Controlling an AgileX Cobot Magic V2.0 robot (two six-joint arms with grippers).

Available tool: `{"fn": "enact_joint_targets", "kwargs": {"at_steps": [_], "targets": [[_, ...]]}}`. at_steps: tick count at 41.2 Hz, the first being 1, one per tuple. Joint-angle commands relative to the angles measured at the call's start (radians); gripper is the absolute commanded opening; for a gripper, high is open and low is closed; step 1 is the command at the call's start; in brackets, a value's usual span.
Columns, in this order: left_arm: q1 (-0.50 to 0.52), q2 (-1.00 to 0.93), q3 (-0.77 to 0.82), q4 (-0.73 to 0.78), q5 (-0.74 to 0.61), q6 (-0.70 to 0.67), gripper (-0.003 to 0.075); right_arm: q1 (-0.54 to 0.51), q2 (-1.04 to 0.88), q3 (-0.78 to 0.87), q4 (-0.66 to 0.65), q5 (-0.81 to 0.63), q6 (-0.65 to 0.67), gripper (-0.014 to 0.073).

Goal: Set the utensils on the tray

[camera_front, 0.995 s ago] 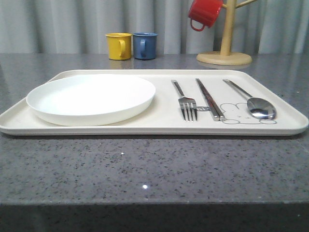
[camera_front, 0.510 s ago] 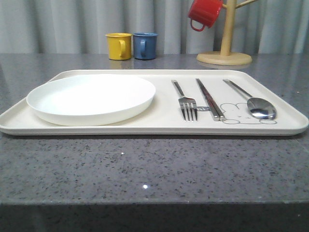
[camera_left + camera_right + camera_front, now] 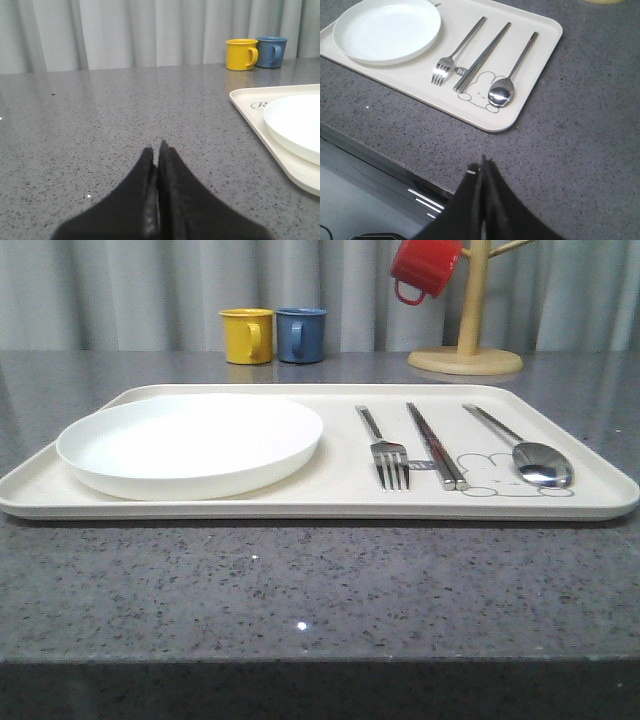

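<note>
Currently fork [image 3: 390, 450], chopsticks [image 3: 435, 445] and spoon [image 3: 528, 453] lying side by side on tray [image 3: 330, 502] toward tabletop [image 3: 300, 590] right edge, beside white plate [image 3: 190, 445], left end effector [image 3: 157, 155] closed and empty, right end effector [image 3: 483, 167] closed and empty.

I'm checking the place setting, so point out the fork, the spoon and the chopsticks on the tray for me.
fork [image 3: 391, 462]: front view, on the neck just above the tines.
spoon [image 3: 542, 464]: front view, on the oval bowl.
chopsticks [image 3: 483, 56]: right wrist view, midway along the pair.
</note>
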Motion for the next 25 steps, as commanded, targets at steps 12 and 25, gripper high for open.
{"fn": "enact_joint_targets", "kwargs": {"at_steps": [12, 25], "targets": [[-0.007, -0.024, -0.001, 0.000, -0.083, 0.000, -0.0018, 0.001, 0.010, -0.019, -0.006, -0.063, -0.007, -0.0068], [-0.007, -0.024, -0.001, 0.000, -0.083, 0.000, -0.0018, -0.019, -0.055, 0.025, -0.022, -0.087, -0.007, -0.0068]]}}
